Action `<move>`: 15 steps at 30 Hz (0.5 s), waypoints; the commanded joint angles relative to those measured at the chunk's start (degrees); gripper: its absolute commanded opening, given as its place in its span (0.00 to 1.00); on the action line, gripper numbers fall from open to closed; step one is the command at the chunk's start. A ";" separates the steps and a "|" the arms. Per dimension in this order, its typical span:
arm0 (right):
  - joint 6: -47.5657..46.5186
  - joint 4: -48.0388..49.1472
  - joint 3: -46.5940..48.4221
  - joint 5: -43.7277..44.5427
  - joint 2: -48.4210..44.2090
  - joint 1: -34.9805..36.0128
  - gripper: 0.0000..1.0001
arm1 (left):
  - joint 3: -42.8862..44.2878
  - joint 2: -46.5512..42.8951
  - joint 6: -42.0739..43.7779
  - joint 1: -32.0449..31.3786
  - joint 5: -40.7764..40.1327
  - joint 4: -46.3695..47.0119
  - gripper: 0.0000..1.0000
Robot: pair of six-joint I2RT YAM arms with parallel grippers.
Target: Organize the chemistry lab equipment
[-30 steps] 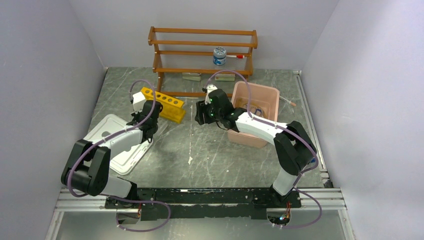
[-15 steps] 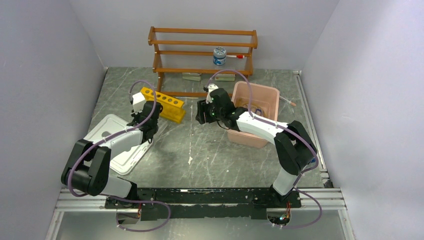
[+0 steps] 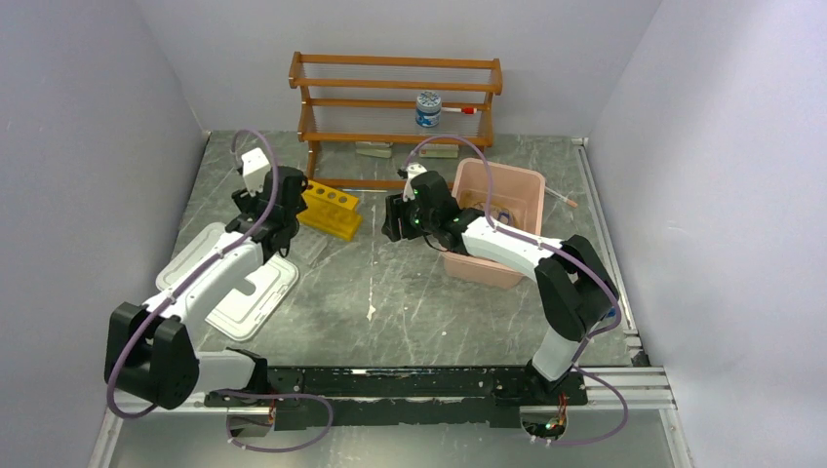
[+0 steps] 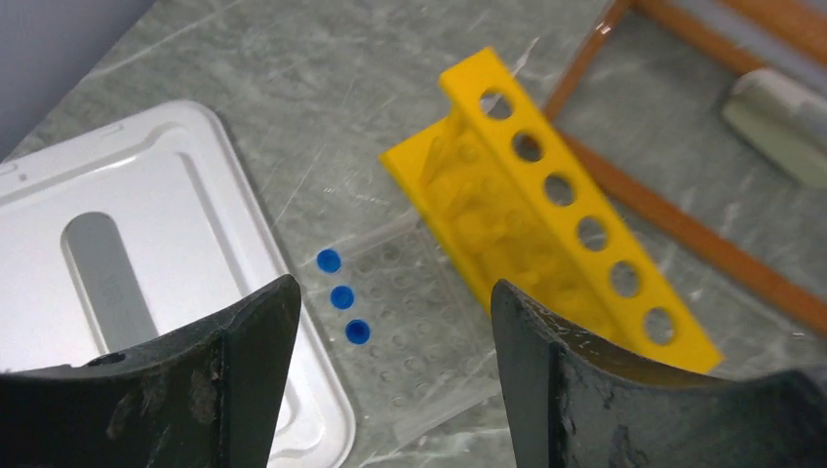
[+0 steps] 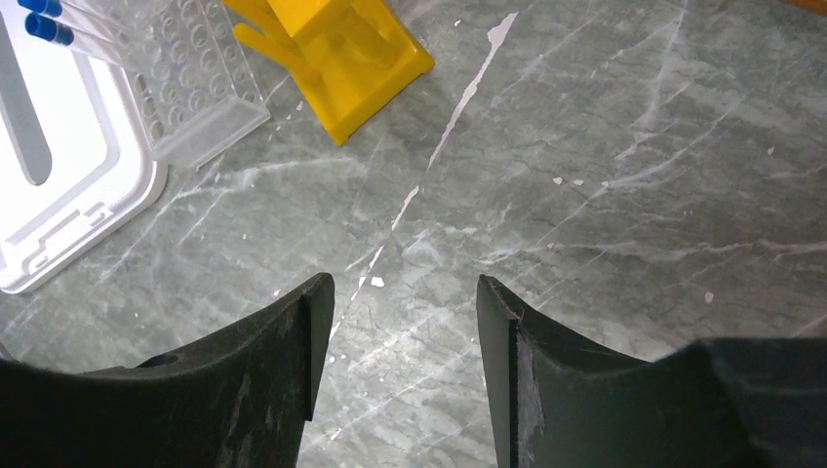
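Held the left end effector (image 4: 392, 286) released, jaws wide apart, grasping nothing, poised above three blue-capped tubes (image 4: 342, 297), probably so as to straddle one cap for a pick. Found those tubes lying in a clear dimpled tray (image 4: 429, 312) on the tabletop (image 5: 634, 146), tucked between a white lid (image 4: 127, 244) and the yellow rack (image 4: 507, 224), close against both. Saw no tubes in the rack's row of holes; could not tell whether it stood upright or tilted. Parked the right end effector (image 5: 402, 281), likewise released and carrying nothing, low over bare tabletop beside the pink bin (image 3: 497, 168), seemingly to stay clear of the left arm's reach.
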 commanded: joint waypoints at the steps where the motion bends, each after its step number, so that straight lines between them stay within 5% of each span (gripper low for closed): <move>1: 0.20 0.47 1.80 1.45 0.80 -0.41 0.59 | 5.30 -1.12 1.44 1.47 5.27 -5.81 0.75; 11: 0.39 -3.20 14.68 13.46 10.12 -0.41 0.57 | 14.17 3.70 5.28 3.18 42.75 -0.79 0.78; 15: 0.26 -5.34 20.65 19.88 15.86 -0.40 0.58 | 16.10 6.91 3.79 3.24 47.49 -0.77 0.78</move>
